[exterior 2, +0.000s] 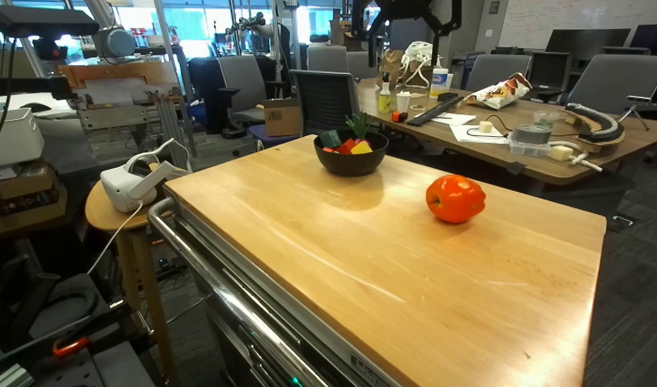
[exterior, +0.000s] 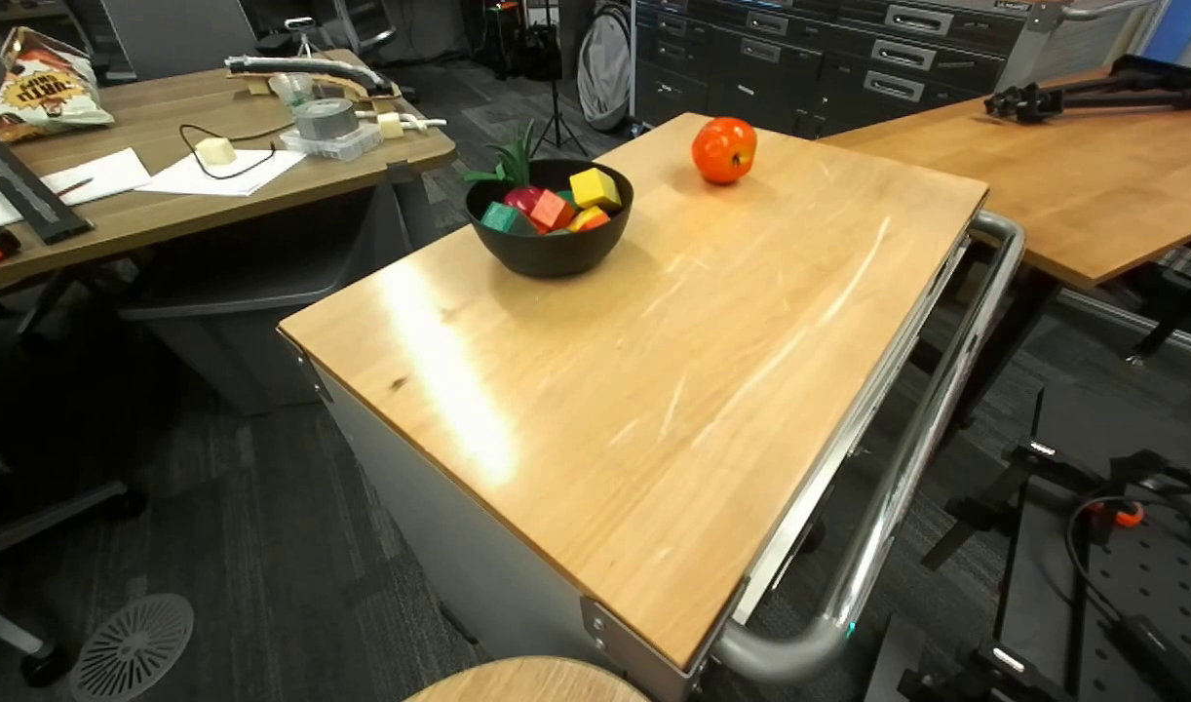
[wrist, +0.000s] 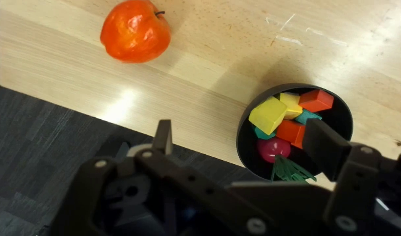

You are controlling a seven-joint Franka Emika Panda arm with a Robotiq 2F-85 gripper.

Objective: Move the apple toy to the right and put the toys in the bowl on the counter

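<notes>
In the wrist view the fingers (wrist: 328, 149) stand wide apart across the lower half of the frame, holding nothing; in an exterior view the fingers (exterior 2: 372, 51) hang at the top middle, clear of the counter (exterior 2: 361, 242). The apple toy (wrist: 136, 36) lies on its side on the counter, upper left in the wrist view. The bowl (wrist: 340, 118), right of centre there, holds the toys (wrist: 290, 131): yellow, red-orange and green blocks (wrist: 267, 114), a dark-red round piece (wrist: 274, 149) and green leaves (wrist: 290, 170). In both exterior views the apple toy sits right of the bowl, well apart.
</notes>
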